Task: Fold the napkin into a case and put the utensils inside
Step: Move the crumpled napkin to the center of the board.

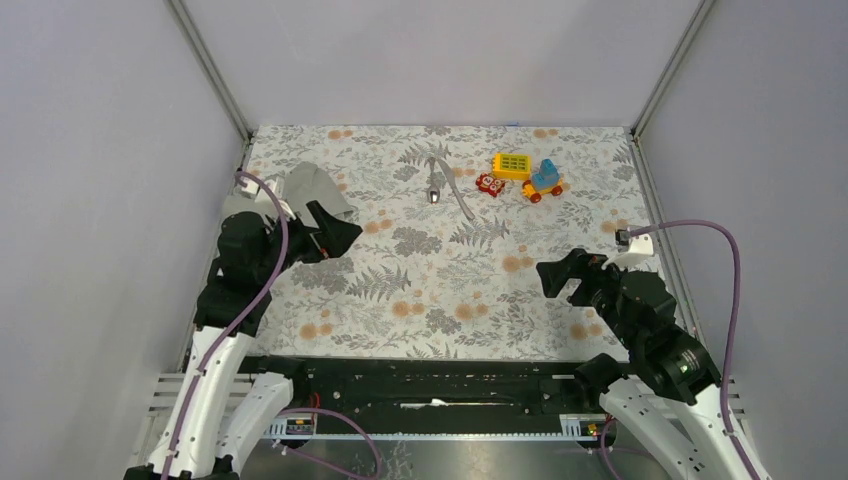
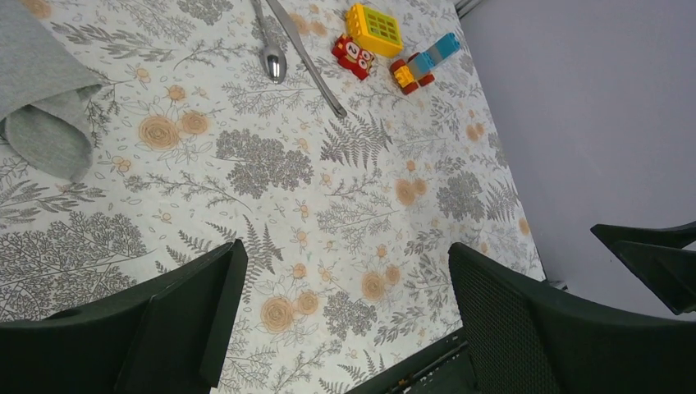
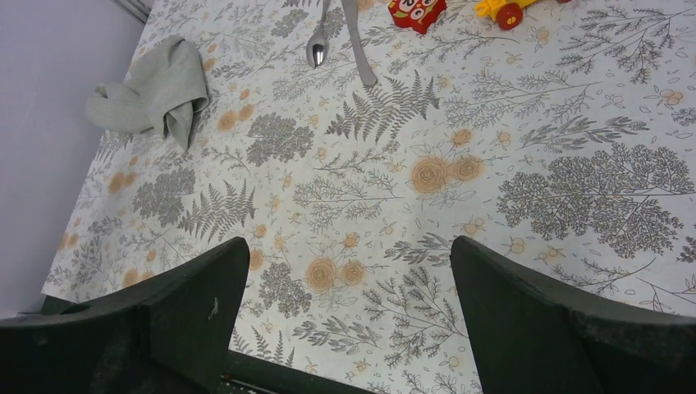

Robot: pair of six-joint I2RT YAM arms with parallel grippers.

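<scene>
The grey napkin [image 1: 318,190] lies crumpled at the far left of the floral tablecloth; it also shows in the left wrist view [image 2: 45,98] and the right wrist view [image 3: 156,89]. The spoon [image 1: 435,185] and a second slim silver utensil [image 1: 462,200] lie side by side at the far middle, also seen in the left wrist view as the spoon [image 2: 271,57] and the other piece [image 2: 308,61]. My left gripper [image 1: 335,232] is open and empty, just in front of the napkin. My right gripper [image 1: 560,280] is open and empty at the near right.
Colourful toy blocks stand at the far right: a yellow block [image 1: 512,164], a red piece [image 1: 489,184] and a blue-and-yellow toy car [image 1: 544,180]. Grey walls close in the table on three sides. A black rail [image 1: 430,385] runs along the near edge.
</scene>
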